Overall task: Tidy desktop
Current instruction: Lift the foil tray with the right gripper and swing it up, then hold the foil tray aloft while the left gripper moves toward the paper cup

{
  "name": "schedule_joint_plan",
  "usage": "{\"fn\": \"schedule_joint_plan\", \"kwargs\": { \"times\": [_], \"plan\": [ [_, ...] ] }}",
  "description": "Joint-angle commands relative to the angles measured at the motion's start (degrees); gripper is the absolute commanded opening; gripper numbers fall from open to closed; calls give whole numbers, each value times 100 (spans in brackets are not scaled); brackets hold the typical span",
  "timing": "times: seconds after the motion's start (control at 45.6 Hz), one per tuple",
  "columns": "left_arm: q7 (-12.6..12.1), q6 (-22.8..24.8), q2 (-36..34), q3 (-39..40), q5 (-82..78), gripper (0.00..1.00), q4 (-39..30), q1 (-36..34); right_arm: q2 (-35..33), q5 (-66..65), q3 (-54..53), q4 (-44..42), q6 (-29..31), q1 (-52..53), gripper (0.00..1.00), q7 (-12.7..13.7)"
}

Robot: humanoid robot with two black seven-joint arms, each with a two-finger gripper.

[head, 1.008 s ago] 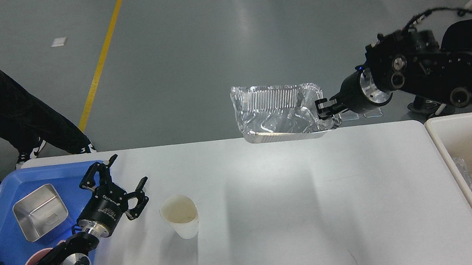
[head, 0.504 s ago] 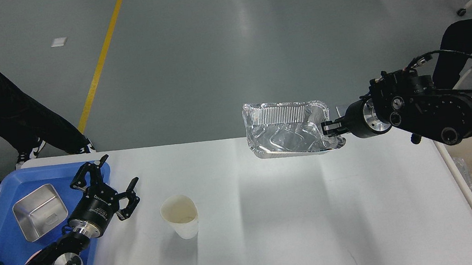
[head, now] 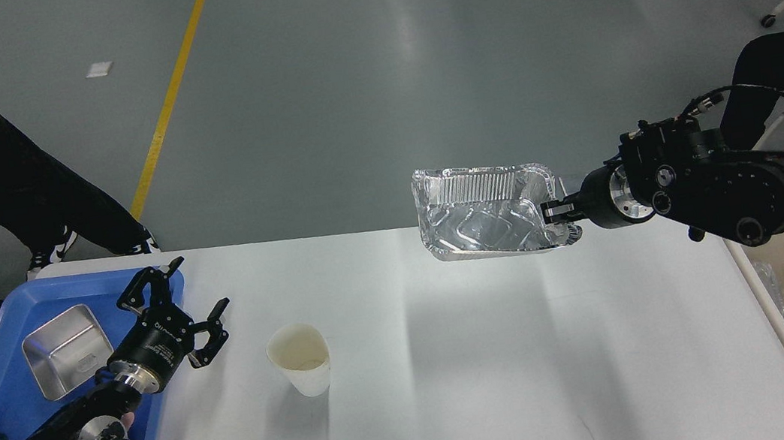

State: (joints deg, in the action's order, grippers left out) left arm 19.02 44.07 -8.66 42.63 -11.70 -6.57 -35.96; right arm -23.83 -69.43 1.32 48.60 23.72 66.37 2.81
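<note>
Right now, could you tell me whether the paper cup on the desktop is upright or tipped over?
Upright. The paper cup stands on its base on the desktop, open mouth facing up.

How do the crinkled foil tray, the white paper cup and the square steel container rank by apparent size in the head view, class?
1. Crinkled foil tray: largest, though held above the desk, so nearness may enlarge it.
2. Square steel container.
3. White paper cup: close to the container, so these two are uncertain.
</note>
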Motion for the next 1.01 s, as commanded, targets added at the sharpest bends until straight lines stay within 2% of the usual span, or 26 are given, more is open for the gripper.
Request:
{"fn": "schedule_joint_plan", "kwargs": {
  "times": [0.0, 0.066, 0.131, 0.197, 0.372, 0.46, 0.526, 0.635, 0.767, 0.876, 0.986],
  "plan": [
    [-205, 49, -347, -588, -7, 96, -81, -113, 19, 8, 0, 0, 1, -1, 0, 0],
    [-232, 49, -662, -922, -7, 96, -440, -139, 28, 8, 0, -9, 1, -1, 0, 0],
    [-240, -3, -1285, -1125, -7, 96, -1212, -139, 36, 0, 0, -9, 1, -10, 0, 0],
    [-372, -266, -2199, -1318, 10, 96, -2485, -122, 45, 8, 0, -17, 1, -36, 0, 0],
    [-838, -1979, -4712, -2100, 10, 96, -6519, -104, 221, 8, -9, -141, 1, -107, 0, 0],
    [-1136, -2455, -5916, -2232, -7, 95, -7980, -148, 309, 8, -9, -184, -7, -107, 0, 0],
    [-1400, -2535, -6778, -2224, -16, 95, -8736, -148, 370, 8, 0, -228, 1, -107, 0, 0],
    [-1568, -2395, -8114, -2180, -34, 94, -9415, -166, 423, 8, 0, -228, 1, -54, 0, 0],
    [-1576, -1201, -9381, -2039, -42, 94, -9433, -543, 432, 8, 0, -228, 1, -19, 0, 0],
    [-1594, -620, -9909, -1960, -51, 96, -9433, -614, 467, 8, -9, -237, 1, -19, 0, 0],
    [-1752, -329, -10252, -1714, -51, 96, -9424, -614, 476, 8, -9, -237, 1, -19, 0, 0]
  ]
}}
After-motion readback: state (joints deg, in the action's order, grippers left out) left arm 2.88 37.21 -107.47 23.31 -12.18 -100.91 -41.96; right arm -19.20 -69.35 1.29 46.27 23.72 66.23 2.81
